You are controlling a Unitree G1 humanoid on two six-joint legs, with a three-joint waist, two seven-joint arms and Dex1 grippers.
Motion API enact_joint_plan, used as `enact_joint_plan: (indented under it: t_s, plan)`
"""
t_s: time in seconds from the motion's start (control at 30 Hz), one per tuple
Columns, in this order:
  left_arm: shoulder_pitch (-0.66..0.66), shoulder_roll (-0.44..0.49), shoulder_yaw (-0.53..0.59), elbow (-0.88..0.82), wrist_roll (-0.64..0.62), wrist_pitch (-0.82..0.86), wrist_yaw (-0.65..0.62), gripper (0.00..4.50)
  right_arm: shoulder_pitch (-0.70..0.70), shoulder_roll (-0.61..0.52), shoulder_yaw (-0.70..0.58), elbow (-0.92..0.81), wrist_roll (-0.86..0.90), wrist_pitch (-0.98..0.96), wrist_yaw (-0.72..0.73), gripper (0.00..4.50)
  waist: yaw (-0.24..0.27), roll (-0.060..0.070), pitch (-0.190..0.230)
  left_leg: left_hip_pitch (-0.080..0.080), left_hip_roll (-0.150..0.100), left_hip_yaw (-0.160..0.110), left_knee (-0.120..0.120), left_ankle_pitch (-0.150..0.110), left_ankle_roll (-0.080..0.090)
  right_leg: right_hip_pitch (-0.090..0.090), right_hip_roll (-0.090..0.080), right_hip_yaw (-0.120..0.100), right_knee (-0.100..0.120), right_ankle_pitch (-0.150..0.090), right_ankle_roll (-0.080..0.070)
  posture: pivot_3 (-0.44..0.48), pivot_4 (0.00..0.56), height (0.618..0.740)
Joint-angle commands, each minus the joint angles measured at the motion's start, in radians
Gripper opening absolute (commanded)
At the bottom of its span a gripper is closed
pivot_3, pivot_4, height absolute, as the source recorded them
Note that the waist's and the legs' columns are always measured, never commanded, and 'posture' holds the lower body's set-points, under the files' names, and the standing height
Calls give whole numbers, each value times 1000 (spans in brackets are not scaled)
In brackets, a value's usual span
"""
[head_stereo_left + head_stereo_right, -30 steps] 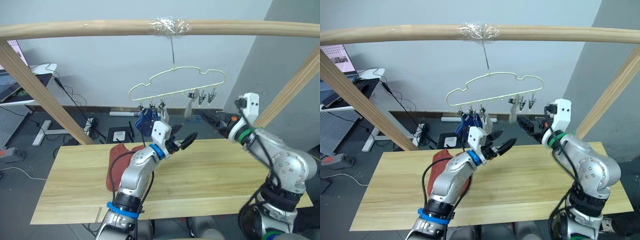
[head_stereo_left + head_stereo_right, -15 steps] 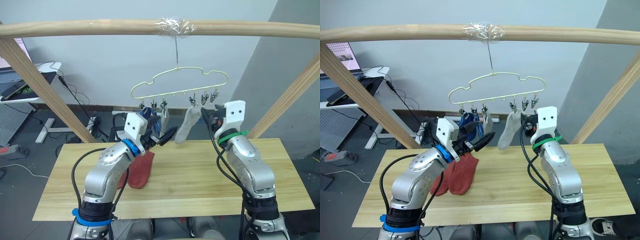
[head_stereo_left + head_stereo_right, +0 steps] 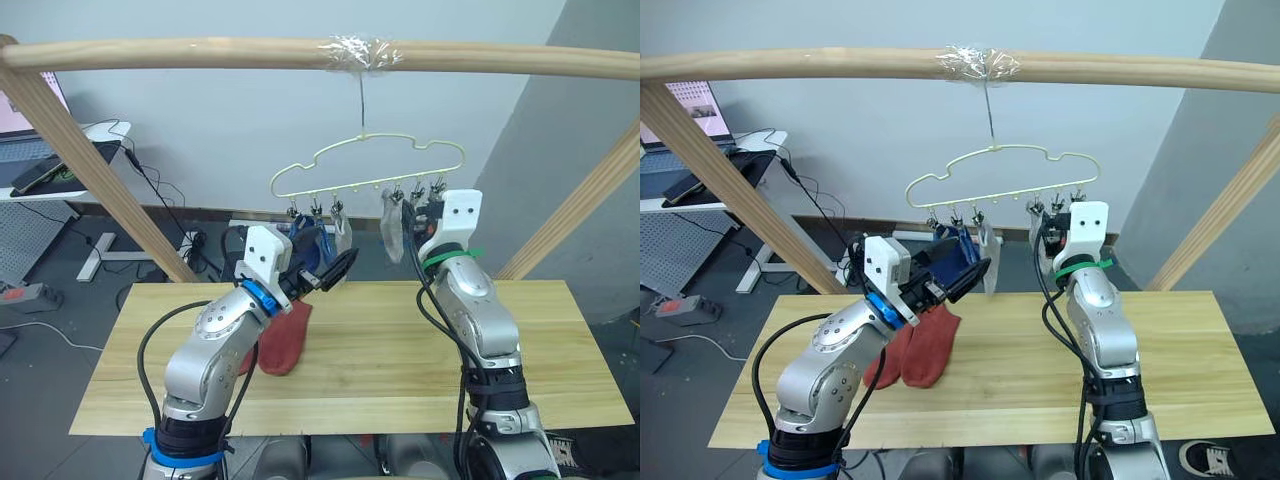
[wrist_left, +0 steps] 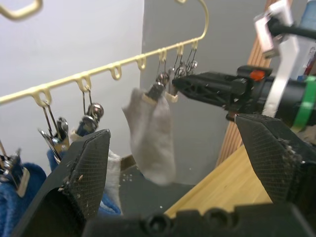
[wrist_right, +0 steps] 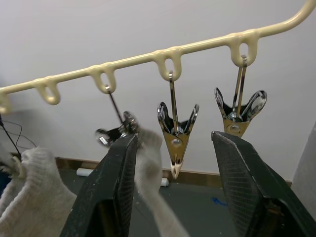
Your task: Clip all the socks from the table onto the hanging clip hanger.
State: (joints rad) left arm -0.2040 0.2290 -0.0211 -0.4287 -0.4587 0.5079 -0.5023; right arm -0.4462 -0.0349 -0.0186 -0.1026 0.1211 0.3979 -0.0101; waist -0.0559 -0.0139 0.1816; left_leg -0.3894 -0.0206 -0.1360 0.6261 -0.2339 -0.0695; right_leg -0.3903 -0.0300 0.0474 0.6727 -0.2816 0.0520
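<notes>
You won't find any readable text, label, brand, number or sign here. The monitor [image 3: 702, 108] at 10 o'clock shows a page, but its content is too small to read. Nothing is printed on the clip hanger [image 3: 368, 165] or the socks [image 3: 284, 337].

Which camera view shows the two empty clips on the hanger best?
The right wrist view: the two empty clips hang close up, one between the right gripper fingers, its jaws plainly bare, the other partly behind the right-hand finger. The left wrist view shows them small beside the grey sock; the eye views show the clip hanger with them tiny.
</notes>
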Motion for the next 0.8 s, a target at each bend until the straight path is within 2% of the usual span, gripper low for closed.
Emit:
enact_joint_plan:
  t_s: [0.03,0.5,0.8]
  plan:
    - [-8,4,0,-46,-15,-20,0,4500,-38,10,-13,10,-8,-45,-10,2475,0,0,0,0,0,0,0,0,0,0,0,0,0,0,0,-5,133,740]
    - [-7,13,-7,-51,-20,-16,13,4500,-91,17,-18,104,-23,-108,-18,2475,1,0,0,0,0,0,0,0,0,0,0,0,0,0,0,7,134,740]
    - [-3,10,-14,-49,-19,-17,18,4500,-4,-11,8,4,-11,-142,55,2475,5,0,0,0,0,0,0,0,0,0,0,0,1,0,0,2,138,740]
